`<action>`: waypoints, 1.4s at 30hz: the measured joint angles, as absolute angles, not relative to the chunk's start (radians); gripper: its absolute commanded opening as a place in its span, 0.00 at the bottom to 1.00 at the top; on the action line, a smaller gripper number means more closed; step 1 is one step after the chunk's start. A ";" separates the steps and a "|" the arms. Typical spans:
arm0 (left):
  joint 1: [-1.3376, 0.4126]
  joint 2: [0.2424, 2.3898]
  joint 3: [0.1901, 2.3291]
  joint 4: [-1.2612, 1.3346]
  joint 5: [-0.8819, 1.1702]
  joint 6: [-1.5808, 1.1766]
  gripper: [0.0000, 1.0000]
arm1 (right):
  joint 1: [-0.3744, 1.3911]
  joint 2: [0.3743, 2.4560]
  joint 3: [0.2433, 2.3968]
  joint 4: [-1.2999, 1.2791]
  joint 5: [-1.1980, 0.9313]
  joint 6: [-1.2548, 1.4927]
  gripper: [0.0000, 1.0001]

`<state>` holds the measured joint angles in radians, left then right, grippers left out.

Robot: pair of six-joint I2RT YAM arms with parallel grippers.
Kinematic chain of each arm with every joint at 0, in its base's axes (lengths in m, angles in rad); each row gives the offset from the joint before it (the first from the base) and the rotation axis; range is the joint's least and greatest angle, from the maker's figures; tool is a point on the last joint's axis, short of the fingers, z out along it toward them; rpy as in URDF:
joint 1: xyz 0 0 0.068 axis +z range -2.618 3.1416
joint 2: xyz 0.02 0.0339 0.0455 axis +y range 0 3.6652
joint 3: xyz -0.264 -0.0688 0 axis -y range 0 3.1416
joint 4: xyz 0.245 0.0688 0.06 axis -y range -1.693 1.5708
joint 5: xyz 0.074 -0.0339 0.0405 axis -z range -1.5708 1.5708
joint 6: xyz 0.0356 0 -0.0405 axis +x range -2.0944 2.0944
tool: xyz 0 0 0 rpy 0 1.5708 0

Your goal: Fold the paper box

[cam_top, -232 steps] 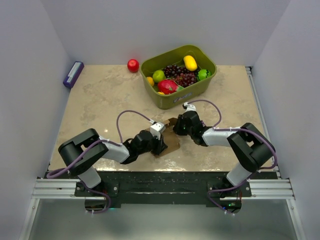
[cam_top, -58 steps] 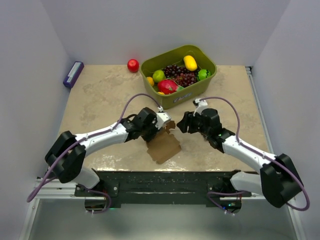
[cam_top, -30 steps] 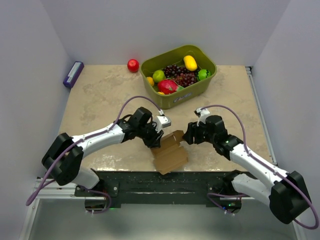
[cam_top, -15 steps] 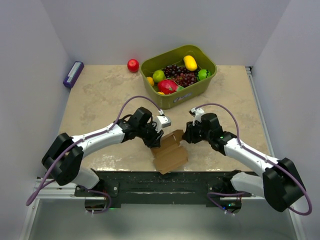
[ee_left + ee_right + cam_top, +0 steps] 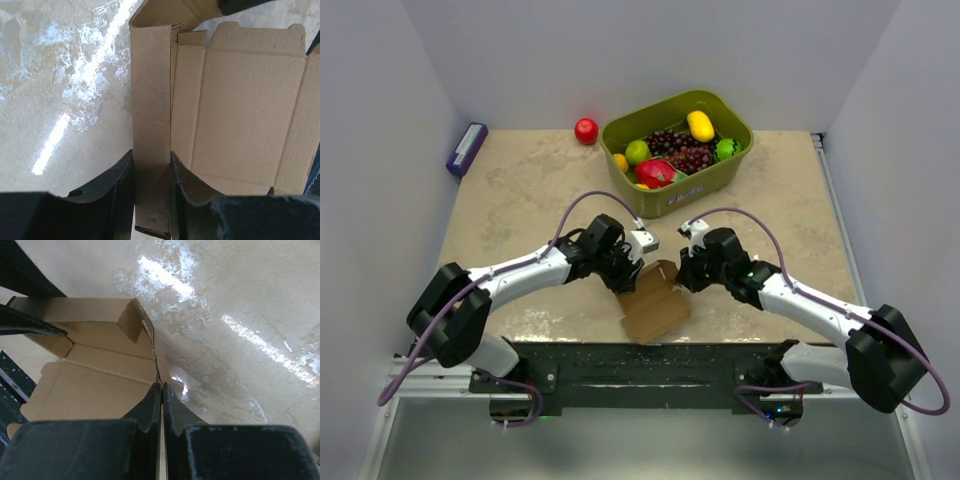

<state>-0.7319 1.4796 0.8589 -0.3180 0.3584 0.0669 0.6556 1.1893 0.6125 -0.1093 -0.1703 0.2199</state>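
The box lies half open on the table, at about 6 o'clock of it, close to the near edge. The left hand meets it at the box's 10 o'clock. In the left wrist view this hand grips a narrow folded side panel between its fingers, and the wide panel of the box lies beside it. The right hand is at the box's 2 o'clock. Its fingers are pressed together on a thin cardboard edge. The bin stands at 1 o'clock, well apart.
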 measured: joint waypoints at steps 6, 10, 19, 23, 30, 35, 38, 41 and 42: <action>-0.727 1.493 0.859 -0.326 0.354 0.063 0.25 | 0.708 1.215 0.620 -0.109 -0.146 0.228 0.01; -0.726 1.494 0.859 -0.333 0.350 0.063 0.25 | 0.738 1.230 0.620 -0.100 -0.142 0.237 0.02; -0.718 1.495 0.859 -0.358 0.340 0.063 0.25 | 0.804 1.315 0.643 -0.063 -0.121 0.265 0.06; -0.714 1.495 0.859 -0.360 0.336 0.063 0.25 | 0.816 1.330 0.652 -0.052 -0.099 0.284 0.21; -0.721 1.495 0.859 -0.336 0.356 0.064 0.25 | 0.830 1.291 0.653 -0.059 -0.008 0.347 0.48; -0.723 1.495 0.859 -0.329 0.368 0.064 0.25 | 0.809 1.166 0.655 -0.110 0.083 0.366 0.59; -0.723 1.495 0.859 -0.329 0.368 0.064 0.25 | 0.764 1.092 0.655 -0.139 0.110 0.371 0.61; -0.723 1.495 0.859 -0.329 0.369 0.064 0.25 | 0.682 1.028 0.653 -0.159 0.115 0.384 0.62; -0.723 1.495 0.859 -0.329 0.369 0.064 0.25 | 0.651 1.016 0.650 -0.160 0.114 0.390 0.61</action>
